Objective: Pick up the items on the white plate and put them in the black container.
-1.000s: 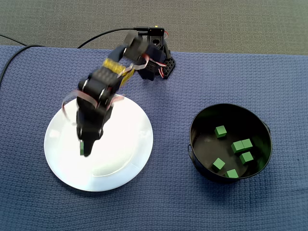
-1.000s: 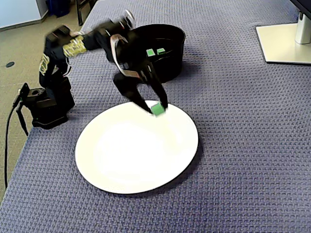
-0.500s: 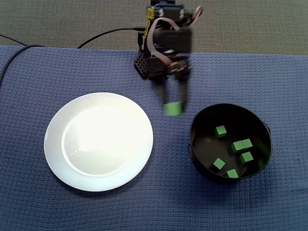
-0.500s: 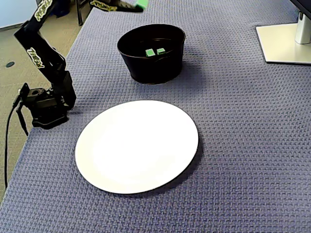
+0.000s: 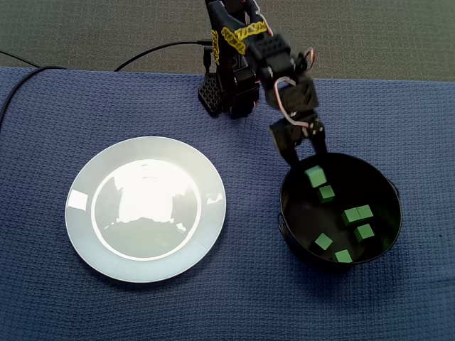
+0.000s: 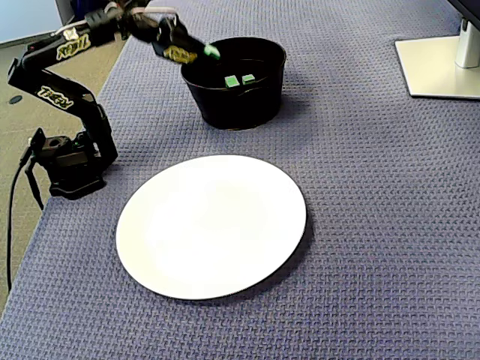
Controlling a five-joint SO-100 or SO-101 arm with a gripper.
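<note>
In a fixed view, the white plate (image 5: 146, 209) is seen at the left of the frame on a blue woven cloth (image 5: 234, 305), with bright reflections on its surface. The black container (image 5: 298, 222) is set at the right, well apart from the plate. The arm's base (image 5: 226, 99) is fixed at the upper centre, and the arm is stretched down and to the right. The gripper (image 5: 310, 168) is held over the upper-left rim of the container, with a green cube (image 5: 315, 176) pinched between its jaws. The cube is seen just inside the line of the rim. Six more green cubes (image 5: 365, 231) are scattered on the container's floor, mostly towards its right and lower parts. A black cable (image 5: 153, 53) is run from the base towards the upper left of the frame.

In a fixed view, the plate (image 6: 211, 225) is shown at the lower centre and the container (image 6: 236, 105) at the upper centre, apart from each other on the cloth (image 6: 375, 187). The base (image 6: 71, 161) is seen at the left edge, and the arm is arched up and to the right. The gripper (image 6: 204, 52) is held at the container's left rim, with the cube (image 6: 212, 52) gripped at its tip above the opening. Two green cubes (image 6: 232, 80) are visible inside the container against the far wall. A pale monitor stand (image 6: 439, 64) is placed at the upper right.
</note>
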